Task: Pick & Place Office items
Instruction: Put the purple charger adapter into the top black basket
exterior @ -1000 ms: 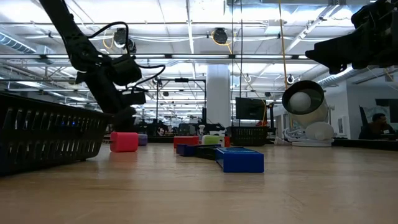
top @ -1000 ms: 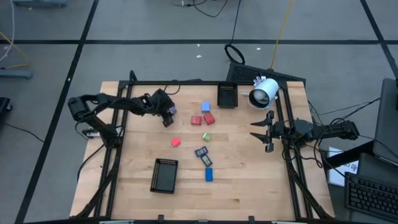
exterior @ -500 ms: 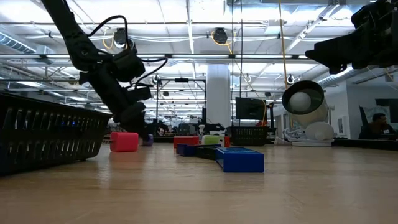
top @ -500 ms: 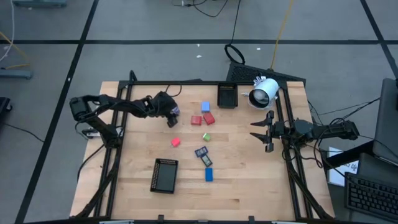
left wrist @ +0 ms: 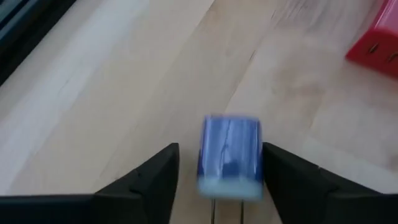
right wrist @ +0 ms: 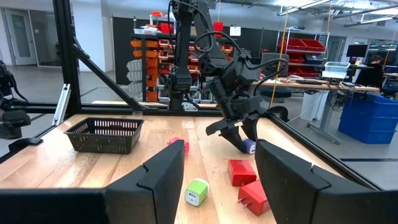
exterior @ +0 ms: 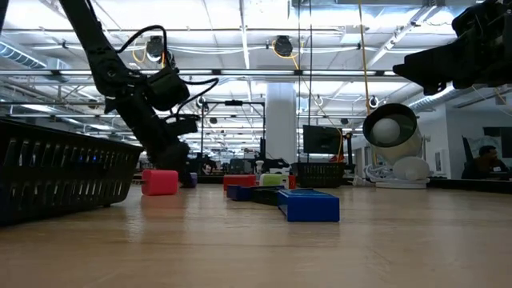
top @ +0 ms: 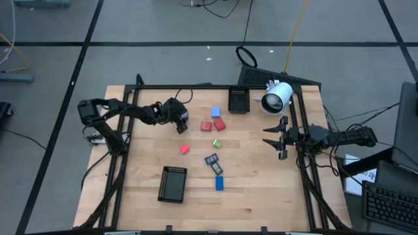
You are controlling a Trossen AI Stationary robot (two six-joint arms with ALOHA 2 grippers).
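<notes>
A small purple-blue block (left wrist: 229, 146) with two plug prongs lies on the table between the open fingers of my left gripper (left wrist: 219, 167). That gripper (top: 181, 124) points down at the table's far left part. In the right wrist view the block (right wrist: 249, 147) shows just under it. The other office items lie flat mid-table: a light-blue block (top: 215, 112), two red blocks (top: 219, 123), a green one (top: 217, 143), a pink one (top: 184, 149), dark flat pieces (top: 211, 158) and a blue flat one (top: 219, 183). My right gripper (top: 277, 138) waits open at the right edge. My left gripper comes at the purple-blue block from above, slanting, with one finger on each side of it. One finger (left wrist: 277, 168) stands right at the block's side; whether it touches, I cannot tell. The other finger (left wrist: 163, 171) stands clear. The block rests on the table.
One black mesh tray (top: 239, 99) stands at the far edge and another (top: 172, 183) near the left front. A white cylindrical device (top: 277, 98) sits at the far right corner. A metal frame runs along the table's sides. Bare wood lies toward the near edge.
My left gripper has moved a little toward the table's right and near edges and has come over the purple-blue block. The right arm has kept still.
</notes>
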